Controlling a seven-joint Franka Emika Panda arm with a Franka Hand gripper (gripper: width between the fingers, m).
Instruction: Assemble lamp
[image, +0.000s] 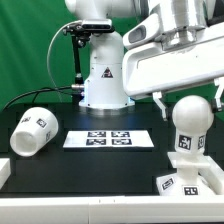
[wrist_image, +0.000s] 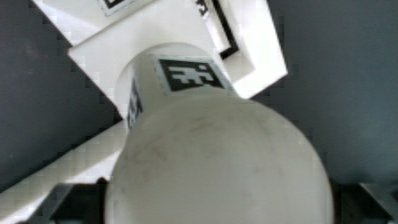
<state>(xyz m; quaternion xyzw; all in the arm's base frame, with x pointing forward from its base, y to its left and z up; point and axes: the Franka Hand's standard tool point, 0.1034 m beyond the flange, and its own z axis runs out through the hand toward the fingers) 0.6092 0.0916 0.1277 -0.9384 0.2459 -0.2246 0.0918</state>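
pincer holds the lamp bulb on its base

the bulb (image: 190, 122) stands neck-down on the square base (image: 188, 183), to the exterior view's right of the marker board (image: 108, 138). the shade (image: 30, 131) lies on its side past the board's other end. the pincer (image: 188, 100) is closed on the dome, one finger either side. the step is probably releasing the bulb: open gently and let go of the rounded surface. both views show the neck reaching the base; only the exterior view shows the shade.

A plain green cloth backdrop (image: 30, 30) closes off the wall behind the scene. Before it spreads a flat matte black tabletop (image: 60, 165), evenly lit, with a raised white border (image: 100, 210) along its near edge. The marker board (image: 107, 139) lies flat mid-table.
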